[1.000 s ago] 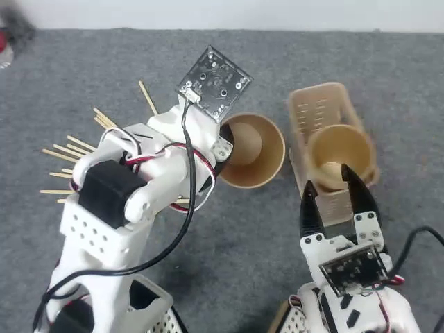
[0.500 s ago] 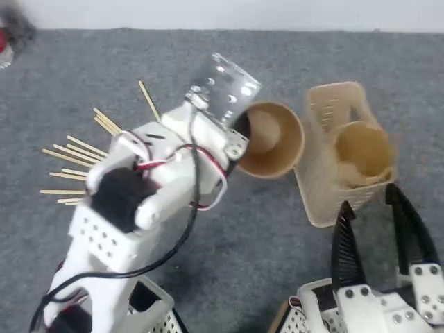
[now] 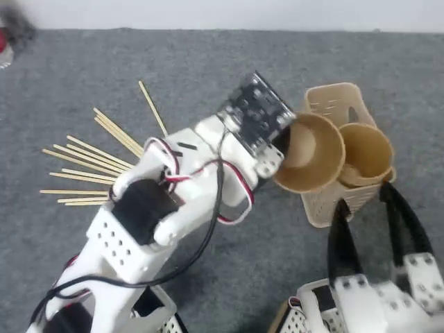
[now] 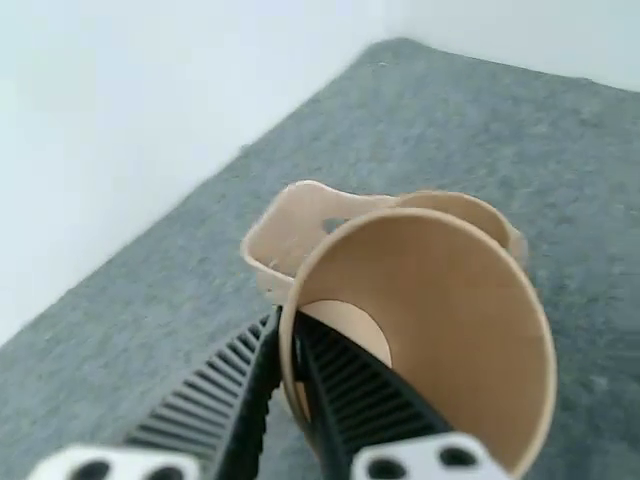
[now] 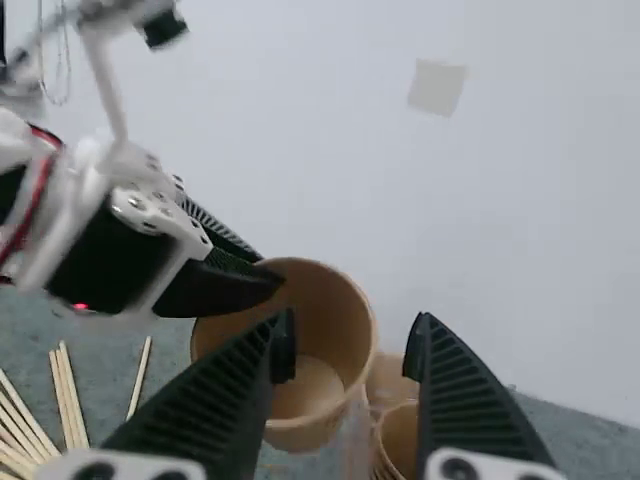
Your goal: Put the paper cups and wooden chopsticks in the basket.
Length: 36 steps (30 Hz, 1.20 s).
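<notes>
Must be very light and thin, going by the look of the paper cup (image 3: 309, 152): easy to squash, a bit slippery, so best pinched softly at the rim, with one finger inside and one outside. Looks plain brown, round and wide at the mouth, tipped on its side. Held just that way by the left gripper (image 4: 288, 335), clamped on the cup's wall. Hangs in the air right beside the basket (image 3: 331, 99), maybe touching its rim, hard to tell. Inside the basket already, another cup (image 3: 365, 151) of the same brown. Just on the near side of the basket, the right gripper (image 3: 361, 201), fingers spread wide with nothing between them. Well apart from the basket, on the grey mat (image 3: 229, 62), a fan of wooden chopsticks (image 3: 90, 163), thin, stiff and likely to roll.
</notes>
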Motion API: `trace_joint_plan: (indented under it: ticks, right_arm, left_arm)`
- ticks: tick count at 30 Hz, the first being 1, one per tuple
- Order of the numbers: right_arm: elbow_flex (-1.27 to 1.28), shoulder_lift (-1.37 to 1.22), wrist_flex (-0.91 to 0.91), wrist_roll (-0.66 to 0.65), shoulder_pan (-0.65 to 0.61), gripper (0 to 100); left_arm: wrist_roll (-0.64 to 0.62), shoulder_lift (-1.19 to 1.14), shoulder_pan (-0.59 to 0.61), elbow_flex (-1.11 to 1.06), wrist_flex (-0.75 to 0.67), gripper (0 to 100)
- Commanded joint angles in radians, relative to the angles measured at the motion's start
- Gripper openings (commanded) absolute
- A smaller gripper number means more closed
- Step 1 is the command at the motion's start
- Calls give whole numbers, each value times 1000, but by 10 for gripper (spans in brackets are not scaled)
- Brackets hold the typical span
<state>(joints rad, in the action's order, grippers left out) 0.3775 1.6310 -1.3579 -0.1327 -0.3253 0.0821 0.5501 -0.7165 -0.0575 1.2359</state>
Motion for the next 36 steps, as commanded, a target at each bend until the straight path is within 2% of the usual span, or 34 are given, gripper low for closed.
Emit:
trace_joint_plan:
  ticks: [1, 6, 15, 16, 18, 19, 20, 22, 25, 28, 31, 34, 36]
  right_arm:
    - [98, -74, 90, -63, 1, 191]
    - [275, -79, 202, -120, 2, 191]
    - [457, -81, 355, -123, 84, 179]
    - [460, -79, 352, -123, 87, 150]
    - [460, -79, 349, -124, 90, 13]
    - [460, -74, 349, -135, 91, 0]
    - [460, -71, 348, -155, 90, 33]
    - [454, -70, 349, -183, 90, 1]
    - [399, -68, 329, -193, 91, 6]
    - [272, -71, 263, -193, 91, 8]
    - [175, -81, 183, -193, 87, 8]
    - [183, -82, 150, -193, 85, 8]
    - [230, -90, 165, -195, 90, 8]
  left_arm:
    - [29, 37, -55, 7, 23, 12]
    - [94, 127, -64, 8, 72, 12]
    - [95, 241, -80, 8, 180, 12]
    - [95, 250, -80, 8, 186, 12]
    - [95, 264, -80, 7, 190, 12]
    - [95, 269, -80, 5, 192, 12]
    - [95, 270, -80, 5, 193, 12]
    - [92, 273, -80, 5, 198, 13]
    - [95, 275, -74, 5, 216, 18]
    - [87, 276, -64, 5, 253, 122]
    - [-21, 276, 52, 19, 267, 232]
    - [-72, 269, 144, 33, 245, 265]
    - [-78, 270, 140, 45, 235, 269]
